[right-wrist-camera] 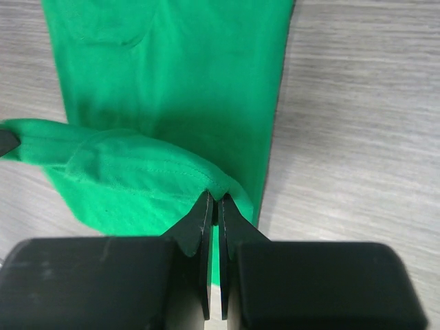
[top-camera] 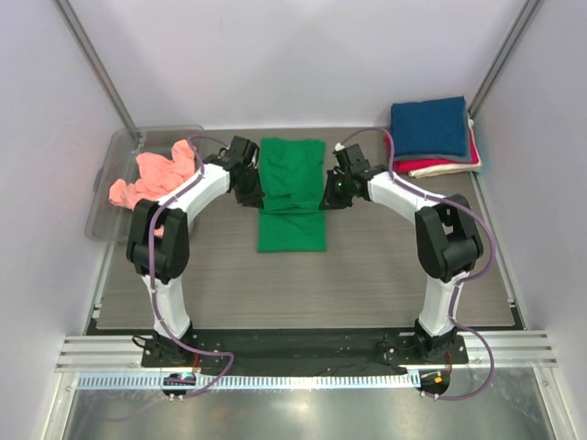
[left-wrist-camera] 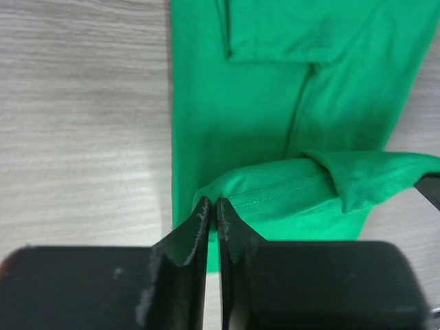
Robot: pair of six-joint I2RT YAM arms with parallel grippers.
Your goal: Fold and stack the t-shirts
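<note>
Pinching a stitched edge of the green t-shirt (top-camera: 292,229), which lies in the middle of the table (top-camera: 394,275), the left gripper (left-wrist-camera: 212,213) and right gripper (right-wrist-camera: 213,206) are both clamped on cloth (only at the tips); uneven travel could slip it free and skew the fold.

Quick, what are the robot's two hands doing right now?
Left gripper: closed, pinching the green t-shirt at its edge.
Right gripper: closed, pinching the opposite edge.

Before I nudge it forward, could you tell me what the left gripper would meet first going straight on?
The green t-shirt: the left gripper is shut on its lifted edge, and the rest of that shirt lies flat just beyond. Height is unclear, so it might skim over it.
</note>
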